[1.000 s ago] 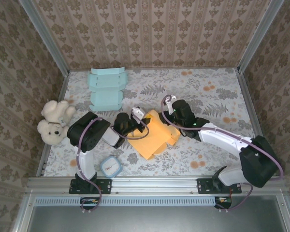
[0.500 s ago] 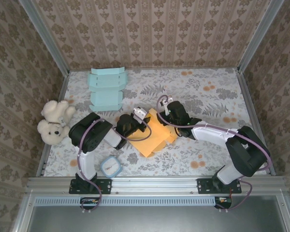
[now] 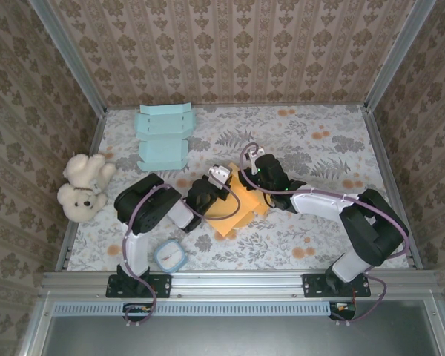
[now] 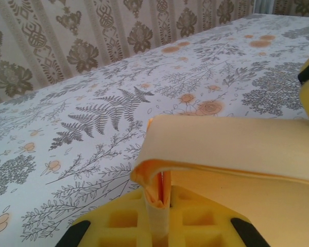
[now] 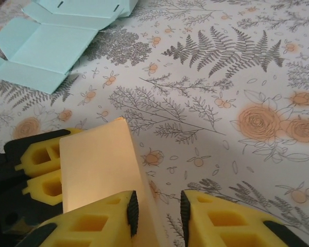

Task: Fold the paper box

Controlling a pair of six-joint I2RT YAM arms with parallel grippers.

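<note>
Orange paper box (image 3: 233, 209) at mid-table on the floral tablecloth (image 3: 322, 152), partly folded, lying between the two arms' claws. The left gripper (image 3: 219, 194) comes at it from the left. In the left wrist view its yellow fingers (image 4: 144, 226) are pinched tight on a doubled-over edge of the box, and a creased panel curls over them to the right. The right gripper (image 3: 256, 180) sits at the box's far right corner. In the right wrist view an upright orange flap stands between its jaws, which are narrow and not clamped: we see a sliver of cloth between the flap and the right-hand pad (image 5: 185, 207). A flat pale-blue box blank (image 3: 164, 136) lies well apart at far left. A teddy bear (image 3: 82, 186) lies at the left edge, and a small blue clock-like object (image 3: 169, 256) near the left arm's base.
</note>
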